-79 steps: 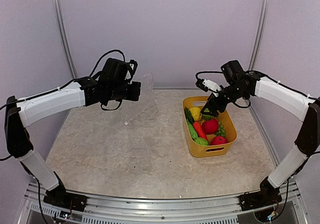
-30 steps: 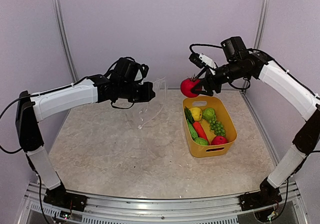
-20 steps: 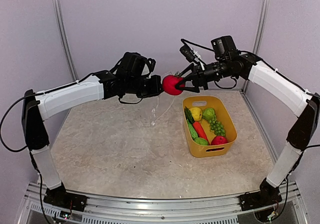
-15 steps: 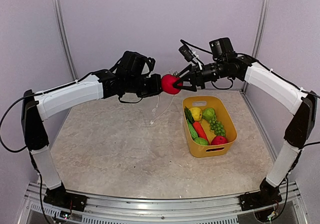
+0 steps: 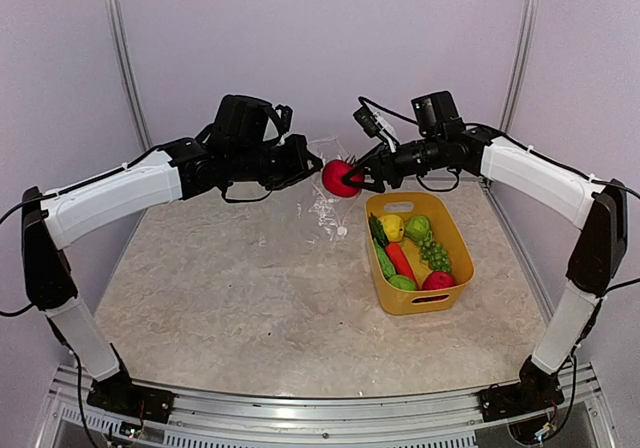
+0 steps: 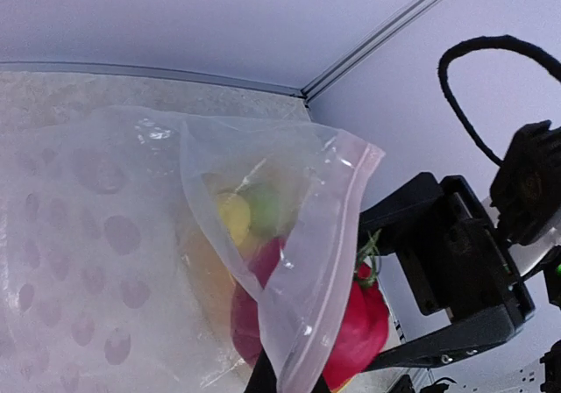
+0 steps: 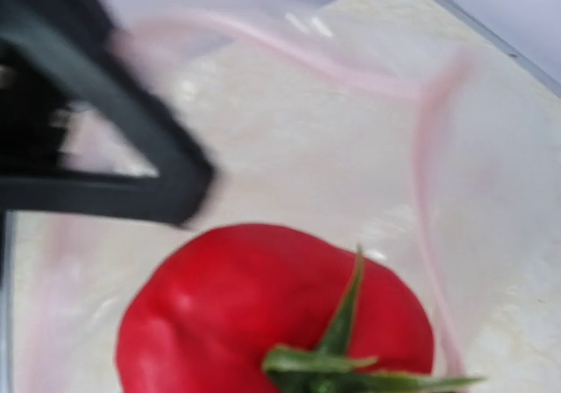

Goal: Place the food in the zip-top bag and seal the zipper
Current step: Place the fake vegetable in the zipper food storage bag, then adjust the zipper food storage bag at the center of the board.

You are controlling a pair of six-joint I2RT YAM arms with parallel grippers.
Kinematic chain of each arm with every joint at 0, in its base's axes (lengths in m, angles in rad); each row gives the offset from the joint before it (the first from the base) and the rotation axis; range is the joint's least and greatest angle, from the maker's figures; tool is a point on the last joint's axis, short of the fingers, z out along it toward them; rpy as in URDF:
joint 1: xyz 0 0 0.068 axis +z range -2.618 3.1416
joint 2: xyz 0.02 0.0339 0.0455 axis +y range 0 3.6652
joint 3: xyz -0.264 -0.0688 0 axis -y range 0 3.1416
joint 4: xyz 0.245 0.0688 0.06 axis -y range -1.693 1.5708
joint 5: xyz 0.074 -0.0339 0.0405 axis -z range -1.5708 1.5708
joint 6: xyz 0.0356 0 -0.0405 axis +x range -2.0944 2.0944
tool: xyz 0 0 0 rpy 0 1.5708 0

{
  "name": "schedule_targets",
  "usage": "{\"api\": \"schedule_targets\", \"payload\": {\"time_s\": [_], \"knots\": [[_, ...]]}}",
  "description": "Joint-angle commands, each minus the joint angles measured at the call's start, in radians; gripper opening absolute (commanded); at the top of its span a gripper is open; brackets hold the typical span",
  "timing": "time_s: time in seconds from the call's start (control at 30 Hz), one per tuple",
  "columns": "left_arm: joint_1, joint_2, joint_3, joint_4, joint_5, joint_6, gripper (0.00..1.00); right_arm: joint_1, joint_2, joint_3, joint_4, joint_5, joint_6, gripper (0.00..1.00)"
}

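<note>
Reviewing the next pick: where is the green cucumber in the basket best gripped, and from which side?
Probably across its middle, from straight above. The green cucumber lies flat and lengthwise against the left wall of the yellow basket, with the carrot close alongside, so only its top is open.

red pepper [image 5: 338, 178] at clear bag [image 5: 324, 206] mouth

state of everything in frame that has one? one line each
zip-top bag: held up off the table, mouth open, unsealed
red pepper: gripped in the air at the bag's mouth
left gripper: shut on the bag
right gripper: shut on the pepper
basket: on the table, other food inside
</note>
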Motion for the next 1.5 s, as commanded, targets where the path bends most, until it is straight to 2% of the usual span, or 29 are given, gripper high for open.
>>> {"api": "schedule_targets", "payload": {"time_s": [0.0, 0.17, 0.33, 0.43, 0.5, 0.57, 0.7, 0.9, 1.07, 1.13, 1.47], "knots": [[-0.009, -0.038, -0.013, 0.074, 0.043, -0.029, 0.0, 0.014, 0.027, -0.006, 0.02, 0.117, 0.015, 0.43], [-0.01, -0.025, -0.01, 0.087, 0.063, -0.038, 0.0, 0.052, 0.048, 0.021, -0.008, 0.199, -0.012, 0.43], [-0.009, 0.001, 0.008, 0.072, 0.07, -0.039, 0.0, 0.084, 0.078, 0.094, -0.042, 0.199, -0.017, 0.45], [-0.009, 0.009, 0.005, 0.067, 0.065, -0.035, 0.0, 0.098, 0.091, 0.127, -0.059, 0.204, -0.013, 0.55], [-0.006, 0.008, 0.002, 0.062, 0.057, -0.036, 0.0, 0.099, 0.102, 0.149, -0.078, 0.195, 0.005, 0.68], [-0.001, 0.004, -0.006, 0.053, 0.035, -0.037, 0.0, 0.098, 0.107, 0.171, -0.109, 0.196, 0.003, 0.77], [0.027, -0.026, -0.037, 0.033, 0.016, -0.06, 0.0, 0.096, 0.073, 0.197, -0.181, 0.221, -0.03, 0.85], [0.067, -0.044, -0.075, 0.02, 0.033, -0.068, 0.0, 0.096, 0.011, 0.206, -0.233, 0.258, -0.055, 0.88], [0.076, -0.042, -0.087, 0.026, 0.044, -0.065, 0.0, 0.096, 0.002, 0.15, -0.191, 0.394, -0.052, 0.82], [0.076, -0.04, -0.086, 0.03, 0.05, -0.061, 0.0, 0.097, 0.03, 0.156, -0.191, 0.43, -0.052, 0.77], [0.077, -0.048, -0.083, 0.013, 0.056, -0.035, 0.0, 0.096, 0.178, 0.275, -0.241, 0.457, -0.017, 0.41]]}}
